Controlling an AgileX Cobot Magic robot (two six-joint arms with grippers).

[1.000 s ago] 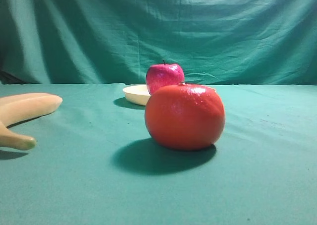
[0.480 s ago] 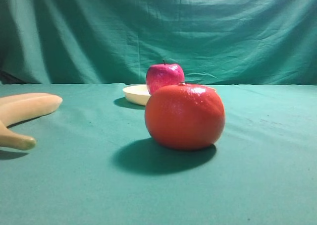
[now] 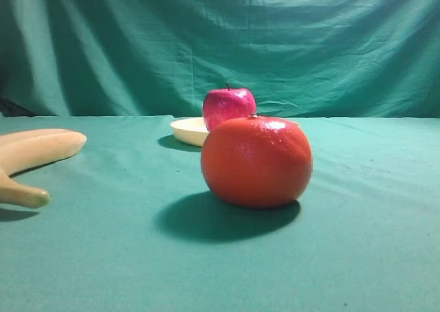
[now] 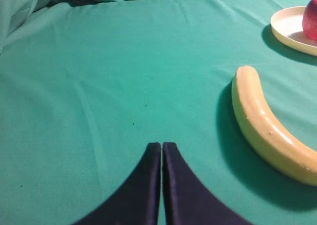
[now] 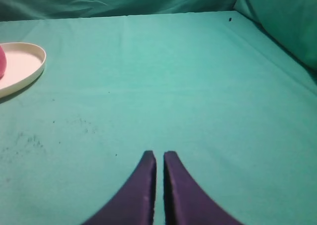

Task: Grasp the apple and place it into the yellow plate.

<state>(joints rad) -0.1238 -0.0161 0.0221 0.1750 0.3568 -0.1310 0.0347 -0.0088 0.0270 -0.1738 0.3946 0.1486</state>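
Exterior high: apple (image 3: 228, 106) in yellow plate (image 3: 187, 129); both hands out of view.

Glossy apple (image 3: 228, 106), matt green cloth (image 3: 103, 257) (creased), smooth yellow plate (image 3: 187, 129).

Large glossy orange-red round fruit (image 3: 256, 161) hides most of the shallow cream-yellow plate (image 3: 187, 129) and the small magenta-pink apple's (image 3: 228, 106) base. Pale yellow banana (image 3: 31, 157) cut by left edge. In both wrist views, apple cropped at frame edge.
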